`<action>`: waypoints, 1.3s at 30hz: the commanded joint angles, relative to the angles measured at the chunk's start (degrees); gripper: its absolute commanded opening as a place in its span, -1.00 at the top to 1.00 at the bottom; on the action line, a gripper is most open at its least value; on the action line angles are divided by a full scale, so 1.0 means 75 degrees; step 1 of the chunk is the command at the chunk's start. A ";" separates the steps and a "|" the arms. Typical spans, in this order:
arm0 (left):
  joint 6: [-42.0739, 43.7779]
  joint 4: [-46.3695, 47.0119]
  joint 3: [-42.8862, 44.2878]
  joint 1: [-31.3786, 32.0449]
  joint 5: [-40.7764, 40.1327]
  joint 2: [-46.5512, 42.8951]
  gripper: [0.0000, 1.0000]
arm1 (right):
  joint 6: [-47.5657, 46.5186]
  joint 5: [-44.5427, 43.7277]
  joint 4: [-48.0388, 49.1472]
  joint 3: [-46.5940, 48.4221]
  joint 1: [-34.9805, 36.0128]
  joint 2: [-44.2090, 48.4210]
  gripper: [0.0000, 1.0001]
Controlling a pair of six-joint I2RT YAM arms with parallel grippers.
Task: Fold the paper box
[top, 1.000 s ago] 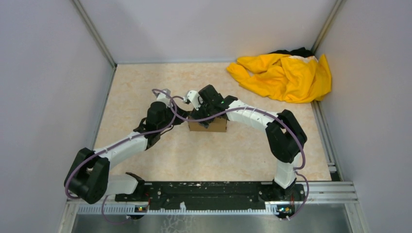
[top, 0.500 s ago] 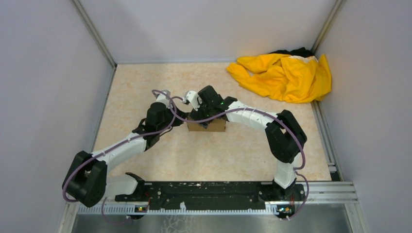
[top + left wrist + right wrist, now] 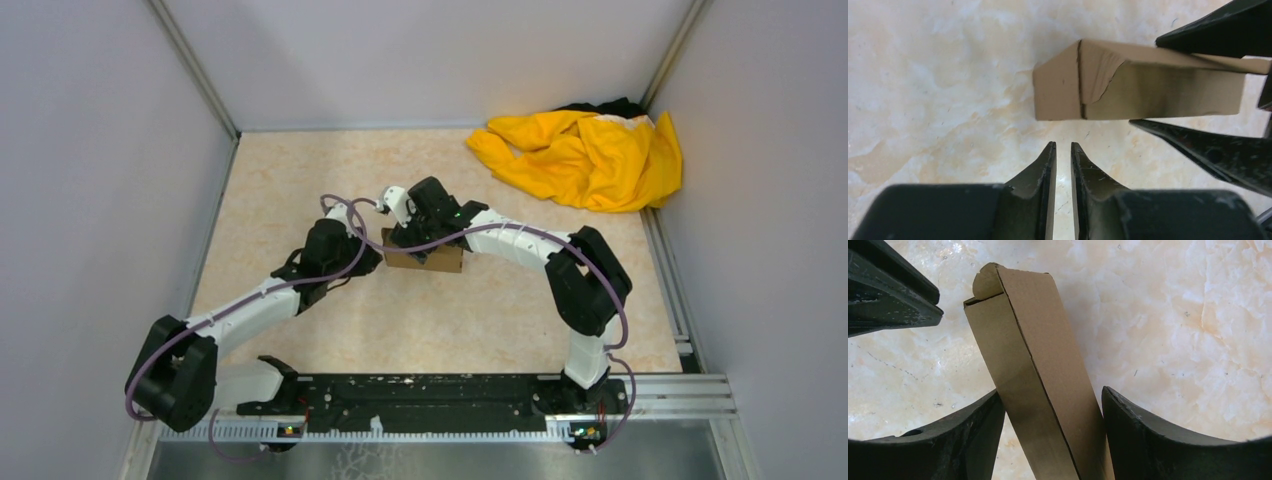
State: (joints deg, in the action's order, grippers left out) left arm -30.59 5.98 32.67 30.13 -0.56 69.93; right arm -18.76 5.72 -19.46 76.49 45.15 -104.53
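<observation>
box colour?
Plain brown box; the right wrist view shows it best.

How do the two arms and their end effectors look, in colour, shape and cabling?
The left arm and right arm have white rounded links between bulky black joint housings. A thin purple cable runs along each. The left end effector and right end effector each have two matte black fingers tapering toward the tip.

Both arms (image 3: 250, 305) have white links, black joints, looping purple cables and black tapered tool fingers (image 3: 1038, 192).
</observation>
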 commanded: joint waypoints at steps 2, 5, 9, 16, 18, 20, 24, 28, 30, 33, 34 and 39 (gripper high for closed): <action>0.0262 -0.0572 0.0010 0.0049 -0.0160 -0.0207 0.52 | 0.0123 -0.0155 0.0003 -0.0245 -0.0019 -0.0080 -0.35; 0.0309 -0.0751 0.0144 0.0049 -0.0160 -0.0292 0.51 | 0.0124 -0.0164 0.0034 -0.0289 -0.0018 -0.0067 -0.35; 0.0481 -0.1044 0.0282 0.0040 -0.0124 -0.0547 0.41 | 0.0114 -0.0163 0.0075 -0.0363 -0.0019 -0.0041 -0.35; 0.1300 -0.1203 0.0853 -0.0034 0.0032 -0.0678 0.09 | -0.0194 0.0112 0.0281 -0.0729 -0.0019 0.0166 -0.35; 0.1336 -0.1363 0.1105 -0.0113 0.0224 -0.0524 0.09 | -0.0382 0.0260 0.0309 -0.0838 -0.0020 0.0236 -0.32; 0.1413 -0.1380 0.1295 -0.0175 0.0466 -0.0418 0.11 | -0.0505 0.0405 0.0270 -0.0891 -0.0019 0.0297 -0.22; 0.1652 -0.1270 0.1289 -0.0202 0.0528 -0.0445 0.09 | -0.0841 0.0888 0.0112 -0.1090 -0.0019 0.0540 -0.15; 0.1653 -0.0748 0.0919 -0.0202 0.1130 -0.0721 -0.08 | -0.1164 0.1529 -0.0127 -0.1400 -0.0038 0.0949 -0.20; 0.1608 -0.0575 0.0799 -0.0198 0.1375 -0.0807 -0.11 | -0.1257 0.1818 -0.0311 -0.1509 -0.0063 0.1124 -0.22; 0.1343 -0.0521 0.0684 -0.0192 0.1841 -0.1033 -0.14 | -0.1315 0.2168 -0.0556 -0.1596 -0.0066 0.1322 -0.24; 0.1236 -0.0407 0.0624 -0.0180 0.2035 -0.1145 -0.16 | -0.1320 0.2305 -0.0608 -0.1603 -0.0072 0.1355 -0.24; 0.1205 -0.0043 0.0288 -0.0089 0.2434 -0.1694 -0.25 | -0.1287 0.2980 -0.0671 -0.1803 -0.0101 0.1596 -0.28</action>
State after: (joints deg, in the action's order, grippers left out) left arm -20.99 1.08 36.36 28.80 12.93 60.20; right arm -29.34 20.43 -20.27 65.06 44.69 -94.83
